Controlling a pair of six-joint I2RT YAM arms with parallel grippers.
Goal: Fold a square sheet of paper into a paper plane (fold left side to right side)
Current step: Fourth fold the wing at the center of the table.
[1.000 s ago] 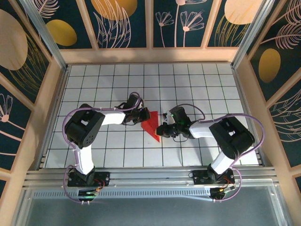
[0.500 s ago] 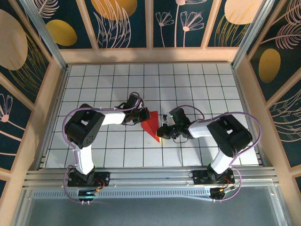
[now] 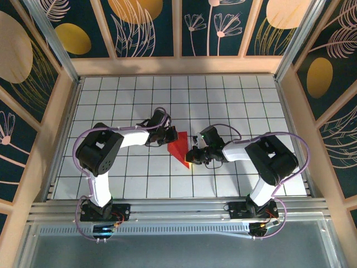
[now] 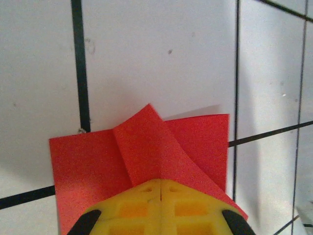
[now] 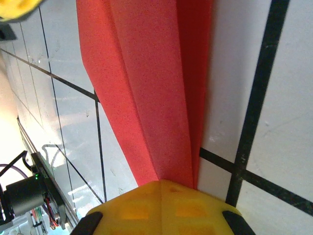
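The red sheet of paper (image 3: pixel 179 146) lies on the white grid table, folded into a pointed wedge with layered flaps, like a broad paper plane; its tip points to the near right. My left gripper (image 3: pixel 169 135) is shut, its yellow fingertips together on the wide far-left end. In the left wrist view a raised flap of the paper (image 4: pixel 146 152) runs under the left gripper (image 4: pixel 160 182). My right gripper (image 3: pixel 191 157) is shut at the narrow tip. In the right wrist view the paper (image 5: pixel 151 88) tapers down under the right gripper (image 5: pixel 160 184).
The white grid table (image 3: pixel 234 100) is walled by wooden rails and patterned panels on three sides. Both arm bases are on the metal rail (image 3: pixel 178 209) at the near edge. A corner of the left gripper's yellow finger (image 5: pixel 14 7) shows in the right wrist view.
The right gripper has come down slightly at the paper's tip and its arm has shifted a little. The left gripper and the paper have barely moved.
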